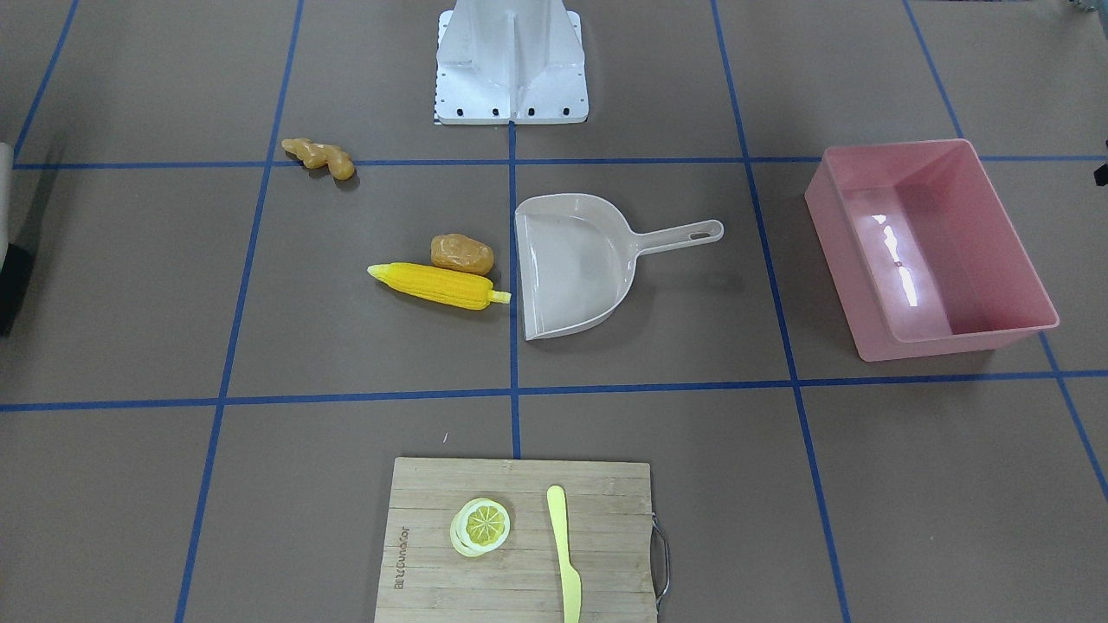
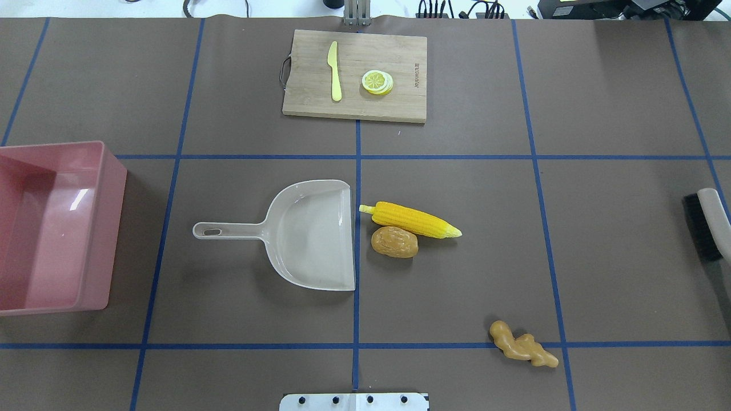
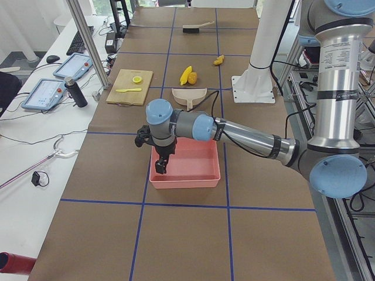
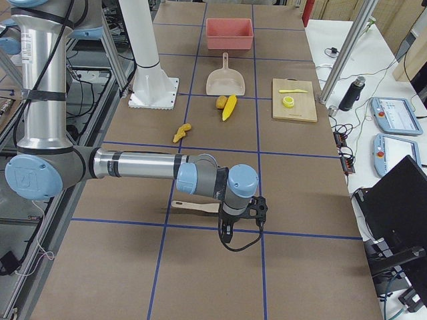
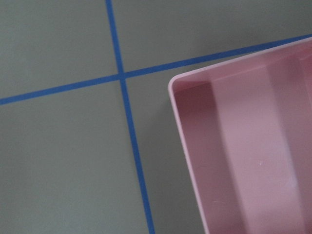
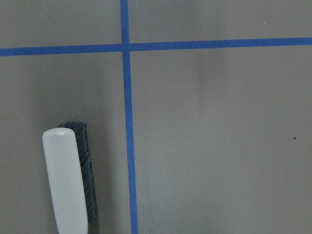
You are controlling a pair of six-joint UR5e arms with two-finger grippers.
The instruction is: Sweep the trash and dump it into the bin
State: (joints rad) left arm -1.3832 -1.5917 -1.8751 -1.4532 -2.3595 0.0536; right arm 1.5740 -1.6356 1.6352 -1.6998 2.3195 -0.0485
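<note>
Under the left pincer (image 3: 160,168), spread wide open, lies a corner of the pink bin (image 2: 117,228) on the worktop (image 2: 457,285). Well away from it toward the right pincer (image 4: 225,233): dustpan (image 2: 311,240), then corn cob (image 2: 411,220) and potato (image 2: 394,241) touching beside the pan's mouth, ginger root (image 2: 522,345) alone beyond. Right pincer, also spread wide open, hangs near the brush (image 2: 711,225).

The left arm (image 3: 252,137) has its upper part upright, bends at the low elbow and stretches its forearm out level. At the wrist the left gripper (image 3: 160,168) points straight down; its fingers are wide apart. The right arm (image 4: 133,165) has the same pose, forearm level. The right gripper (image 4: 225,233) also points down, its fingers open.
</note>
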